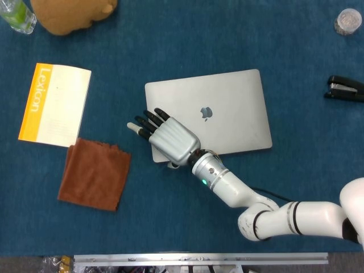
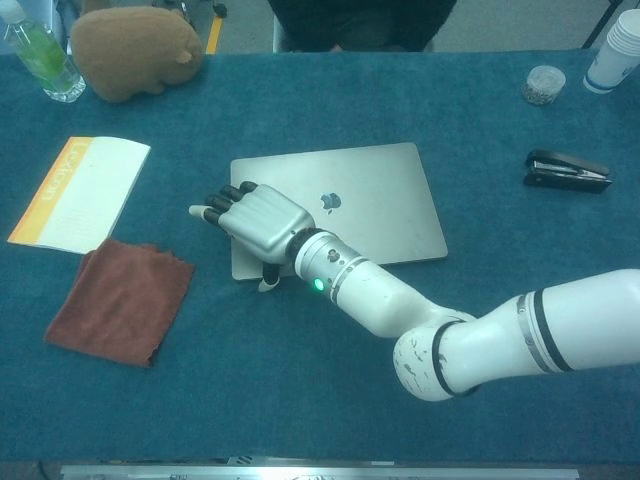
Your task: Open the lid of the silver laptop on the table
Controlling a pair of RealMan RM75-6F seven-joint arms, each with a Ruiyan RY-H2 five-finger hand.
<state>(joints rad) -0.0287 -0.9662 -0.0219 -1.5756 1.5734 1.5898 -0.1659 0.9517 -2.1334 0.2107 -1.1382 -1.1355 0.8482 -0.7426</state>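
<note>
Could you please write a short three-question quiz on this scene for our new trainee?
1. True or false: the laptop lid is already raised.
2. Where does the right hand rest? A) on the booklet B) on the laptop's left front corner C) on the stapler
3. Fill in: the brown cloth lies just in front of the ____.

Key:
1. False; the lid lies flat and closed.
2. B; the fingers reach past the laptop's left edge.
3. Booklet.
</note>
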